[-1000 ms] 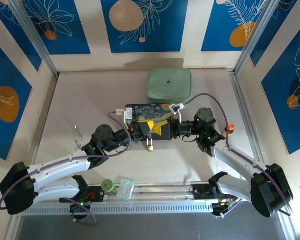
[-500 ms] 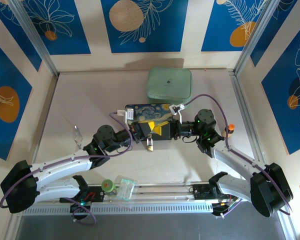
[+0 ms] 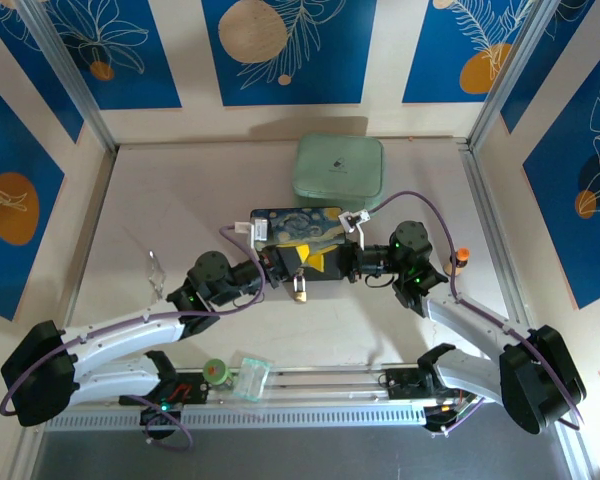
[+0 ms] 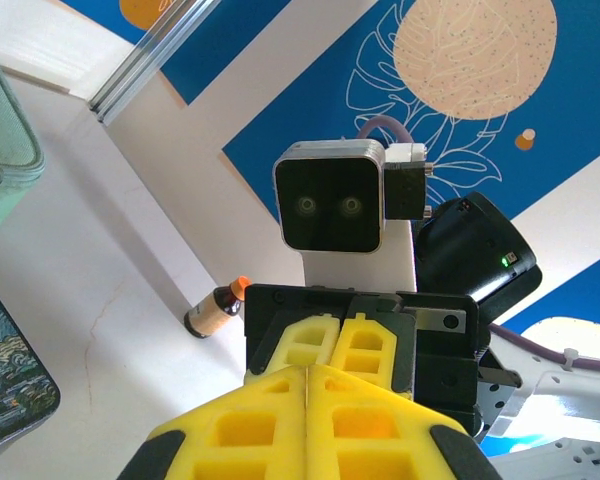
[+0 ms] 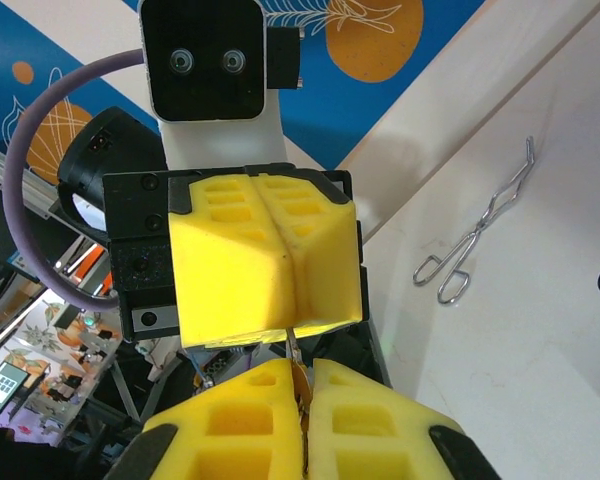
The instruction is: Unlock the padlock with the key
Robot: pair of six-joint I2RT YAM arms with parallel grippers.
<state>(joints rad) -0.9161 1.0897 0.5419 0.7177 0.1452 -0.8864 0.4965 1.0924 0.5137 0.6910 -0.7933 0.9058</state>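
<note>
Both hands meet tip to tip above the bench (image 3: 180,200), in front of the box (image 3: 290,222).
Left hand (image 3: 296,259): clenched, with the padlock (image 3: 299,291) on the box well below its tips.
Right hand (image 3: 326,260): clenched on a thin metal sliver between the pads, probably the key (image 5: 298,375), though the wrist view is poor.

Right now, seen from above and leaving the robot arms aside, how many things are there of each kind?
Boxes: 2, mint green case and painted box
Padlock: 1
Orange-capped bottle: 1
Metal tongs: 1
Green-capped container: 1
Clear packet: 1
Total: 7
</note>
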